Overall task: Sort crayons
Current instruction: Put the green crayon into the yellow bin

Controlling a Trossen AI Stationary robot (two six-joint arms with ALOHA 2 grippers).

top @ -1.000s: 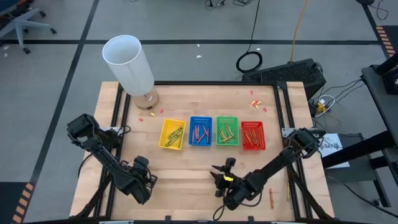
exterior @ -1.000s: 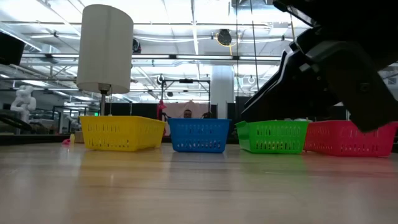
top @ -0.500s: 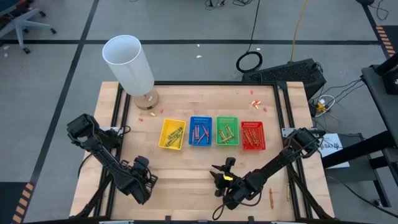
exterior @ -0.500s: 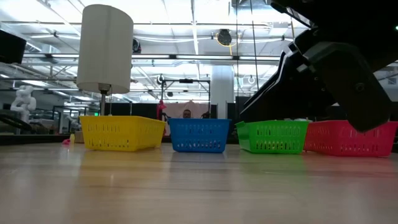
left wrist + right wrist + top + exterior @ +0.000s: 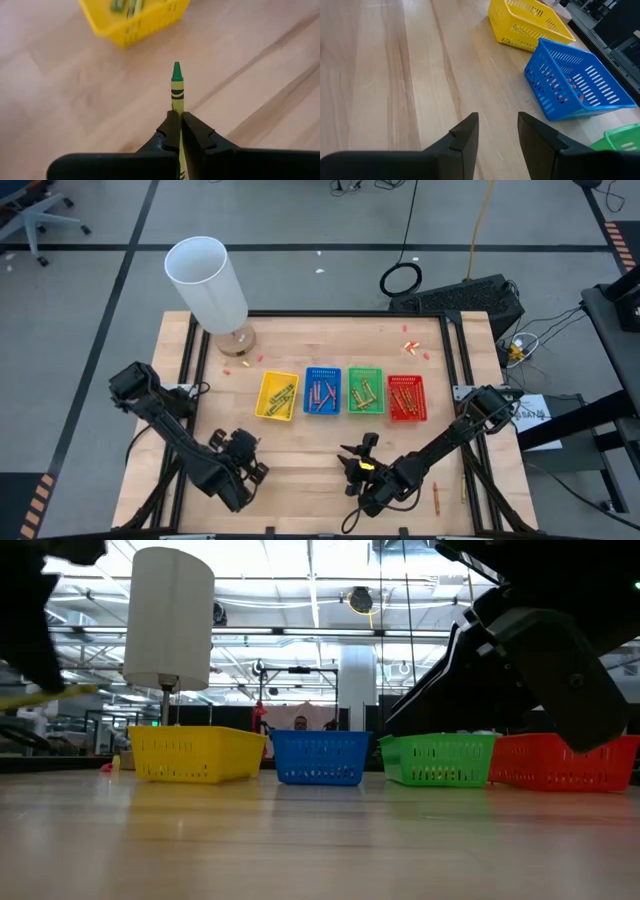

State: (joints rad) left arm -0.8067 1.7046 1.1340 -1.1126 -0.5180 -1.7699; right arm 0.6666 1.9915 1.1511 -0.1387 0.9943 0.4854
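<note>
My left gripper (image 5: pixel 178 121) is shut on a green-tipped crayon (image 5: pixel 177 90) above the table's near left part (image 5: pixel 245 456). In the low view the crayon (image 5: pixel 48 695) shows well above the wood. My right gripper (image 5: pixel 497 127) stands open with nothing between its fingers, near the front centre (image 5: pixel 357 462). Four trays stand in a row: yellow (image 5: pixel 277 396), blue (image 5: pixel 322 391), green (image 5: pixel 365 391) and red (image 5: pixel 406 398), each with several crayons lying inside. My left gripper pinches the crayon's rear part (image 5: pixel 176 116) between its two fingers. The crayon runs along the fingers, and its green tip (image 5: pixel 176 72) sticks out ahead of them. The fingers slant down toward the table, and the crayon is lifted clear of the wood.
A white cylinder on a round foot (image 5: pixel 207 283) stands at the far left corner. Small red and yellow scraps lie near the far edge, right of centre, and a loose crayon lies at the near right (image 5: pixel 436 498). Small pink scraps (image 5: pixel 243 364) lie in front of the cylinder's foot.
My left gripper has risen with the crayon, gone a little toward the table's right edge, and turned at the wrist. In the low view it now shows at the upper left, where it did not before.
</note>
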